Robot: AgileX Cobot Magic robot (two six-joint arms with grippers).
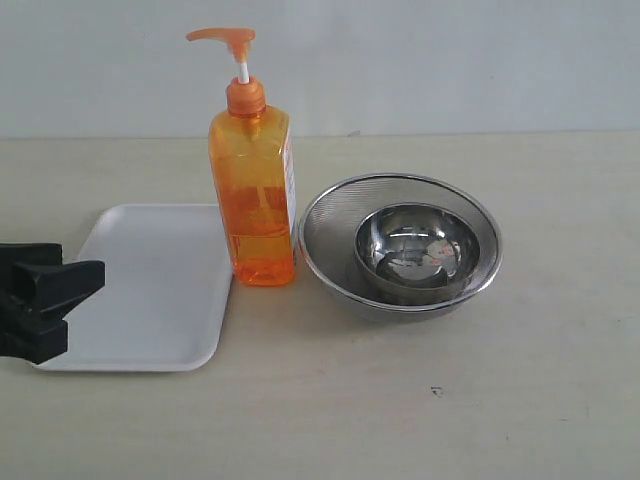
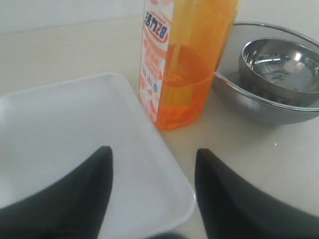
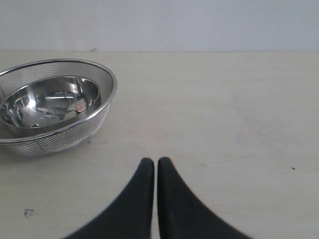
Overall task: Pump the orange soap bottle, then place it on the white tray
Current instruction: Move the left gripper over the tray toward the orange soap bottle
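1. Exterior view: my left gripper (image 1: 82, 310) hangs part open over the near corner of the white tray (image 1: 150, 300), holding nothing. The orange soap bottle (image 1: 252, 200) stands upright ahead of it, off the tray's far side, on the table just beside the rim. Beyond the bottle sits a mesh strainer (image 1: 480, 215) with a steel bowl (image 1: 415, 250) inside. My right gripper does not show here.

2. Left wrist view: my two fingers (image 2: 94, 199) are apart with only the tray below them. The bottle rises straight ahead, its base on the table next to the tray edge, not on it. Its pump head is out of this picture.

3. Right wrist view: my right gripper (image 3: 155, 164) is pressed together on nothing, over bare table. The strainer and bowl lie ahead and off to one side; the bottle and tray are not visible.

4. Progress, as I judge it: the pump stands raised and untouched, and the bottle is off the tray, so I reckon both pumping and placing remain.
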